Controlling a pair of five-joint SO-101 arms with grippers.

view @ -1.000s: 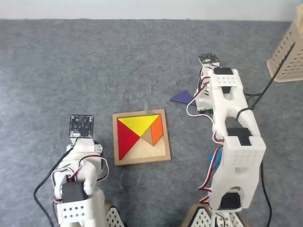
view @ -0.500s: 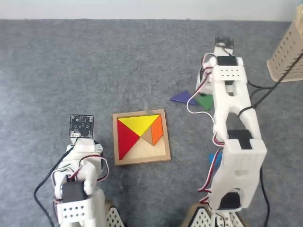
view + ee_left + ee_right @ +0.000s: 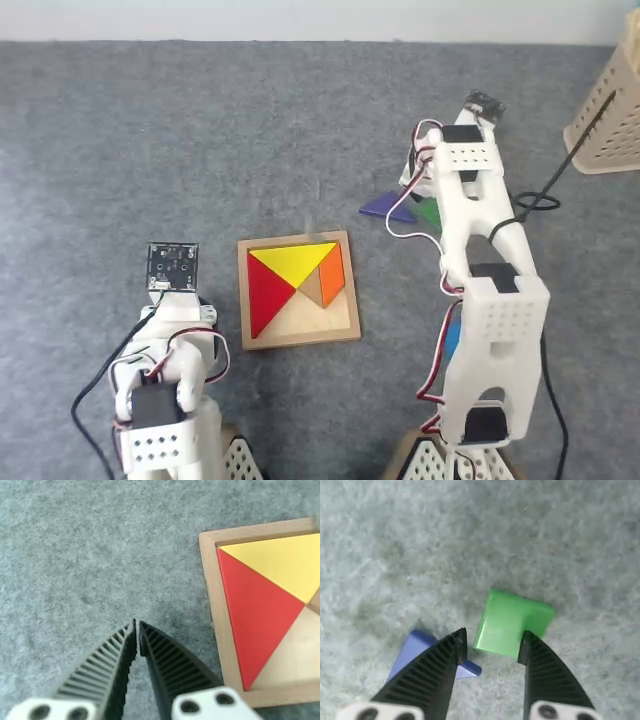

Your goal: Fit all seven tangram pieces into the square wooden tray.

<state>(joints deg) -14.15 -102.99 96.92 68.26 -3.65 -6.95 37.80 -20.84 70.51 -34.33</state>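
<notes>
While left end effector (image 3: 136,625) sits closed, empty, right end effector (image 3: 493,632) stands open over green piece (image 3: 517,612).

The mat (image 3: 150,130) is rough felt, the tray (image 3: 320,320) smooth wood, the left gripper (image 3: 137,625) ribbed plastic.

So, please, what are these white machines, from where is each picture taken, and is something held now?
They are two robot arms at a table. One picture looks down from above; the other two come from a camera on each arm's wrist. The square wooden tray holds a yellow piece, a red piece and an orange piece. A green piece and a purple triangle lie outside it. The right gripper has its fingers open over the green piece; the left gripper is shut beside the tray. Nothing is held.
</notes>
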